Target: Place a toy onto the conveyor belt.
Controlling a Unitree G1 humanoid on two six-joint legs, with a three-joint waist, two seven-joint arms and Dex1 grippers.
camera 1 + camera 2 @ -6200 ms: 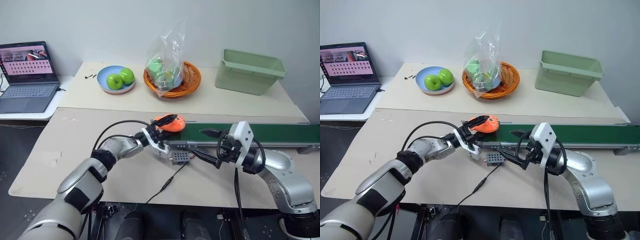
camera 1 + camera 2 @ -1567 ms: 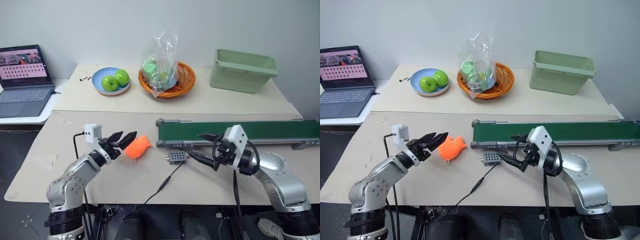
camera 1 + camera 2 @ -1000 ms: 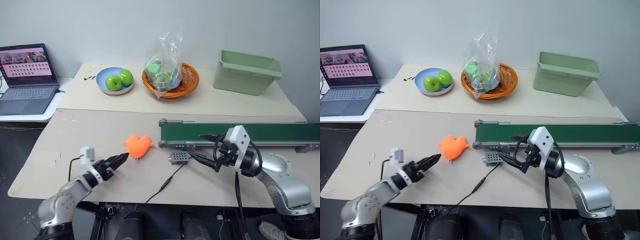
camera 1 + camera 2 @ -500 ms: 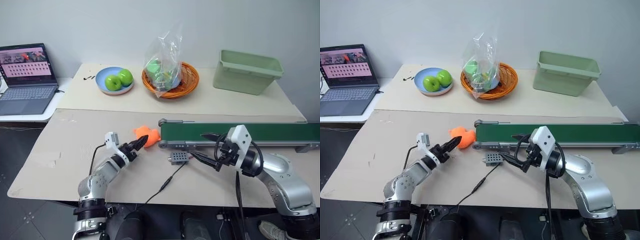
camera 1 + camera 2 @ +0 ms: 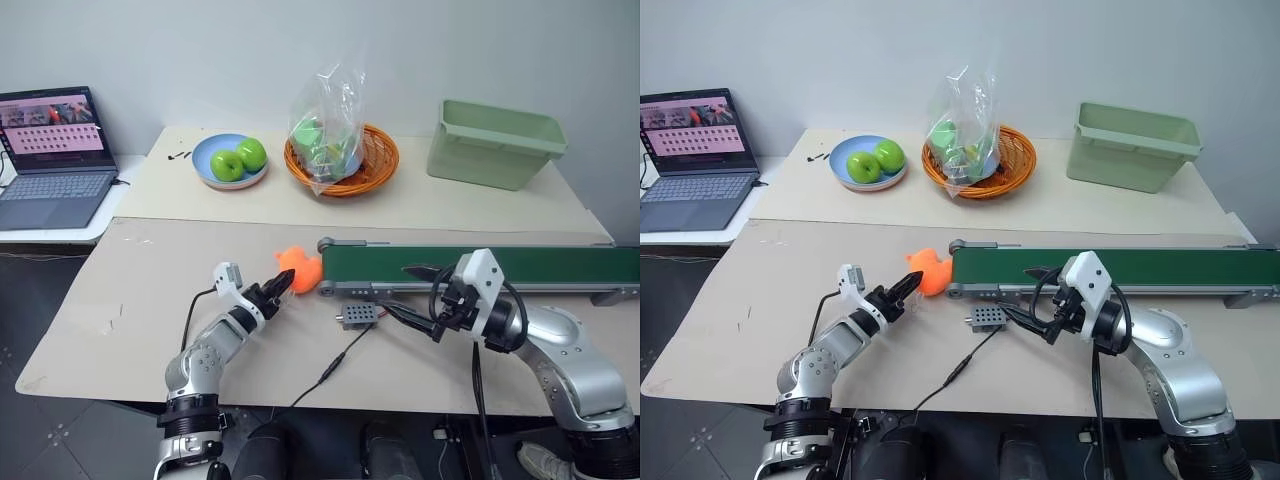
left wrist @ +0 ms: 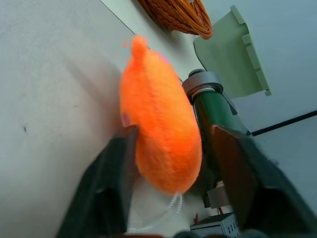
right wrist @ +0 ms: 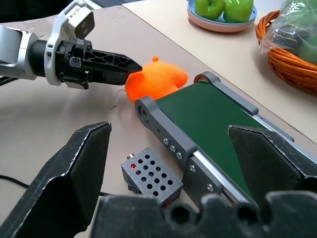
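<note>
The orange toy (image 5: pixel 298 267) lies on the table, pressed against the left end roller of the dark green conveyor belt (image 5: pixel 480 265). My left gripper (image 5: pixel 280 286) reaches level toward it from the left. In the left wrist view its two fingers (image 6: pixel 114 188) flank the near end of the toy (image 6: pixel 161 134) and are closing on it. My right gripper (image 5: pixel 397 290) hovers open in front of the belt, above the small grey control box (image 5: pixel 357 316), with nothing between its fingers.
A laptop (image 5: pixel 50 150) sits at the far left. At the back stand a blue plate with two green apples (image 5: pixel 230 160), an orange basket holding a plastic bag (image 5: pixel 340 150) and a pale green bin (image 5: pixel 495 143). A black cable (image 5: pixel 335 365) runs from the control box toward the table's front edge.
My left gripper moved forward and right to the toy. The toy slid right, up against the belt's end roller. The left fingers have narrowed around it. The right arm stayed still.
</note>
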